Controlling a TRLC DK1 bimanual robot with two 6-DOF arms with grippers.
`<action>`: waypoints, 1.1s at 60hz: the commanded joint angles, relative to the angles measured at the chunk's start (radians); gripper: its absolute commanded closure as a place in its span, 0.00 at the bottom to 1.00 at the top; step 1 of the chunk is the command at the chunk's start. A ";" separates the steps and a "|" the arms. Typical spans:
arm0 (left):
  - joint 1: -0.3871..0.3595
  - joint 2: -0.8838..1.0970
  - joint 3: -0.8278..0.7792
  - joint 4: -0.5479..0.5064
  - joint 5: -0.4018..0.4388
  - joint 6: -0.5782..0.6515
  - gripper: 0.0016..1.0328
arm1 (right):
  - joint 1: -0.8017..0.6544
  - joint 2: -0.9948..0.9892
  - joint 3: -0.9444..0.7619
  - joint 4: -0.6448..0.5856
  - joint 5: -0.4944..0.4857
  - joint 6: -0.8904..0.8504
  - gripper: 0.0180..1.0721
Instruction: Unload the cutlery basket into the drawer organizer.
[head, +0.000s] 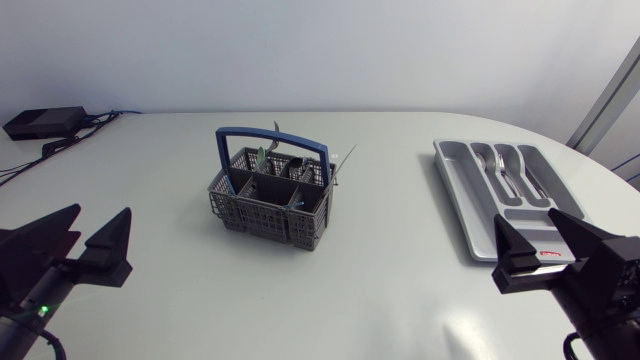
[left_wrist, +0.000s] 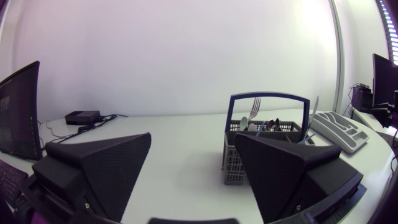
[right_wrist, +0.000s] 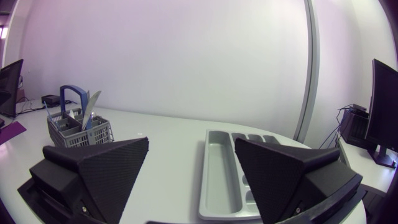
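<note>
Head view looks down on a white table (head: 400, 270). The grey cutlery basket (head: 262, 212) sits in the middle with cutlery (head: 262, 156) inside. The drawer organizer (head: 455, 195) lies at the right, well apart, with bare table between them. The left gripper (head: 102, 213), lower left, and the right gripper (head: 524, 220), lower right, are wide open and hold nothing
</note>
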 joint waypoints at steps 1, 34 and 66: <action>-0.024 0.091 0.078 0.006 -0.008 0.001 0.10 | 0.016 0.069 0.057 0.028 0.010 0.005 0.05; -0.159 0.793 0.472 -0.244 -0.010 0.070 0.11 | 0.201 0.576 0.359 -0.095 0.125 0.036 0.05; -0.126 1.000 0.466 0.013 0.272 0.237 0.10 | 0.370 0.823 0.539 -0.288 -0.084 -0.001 0.05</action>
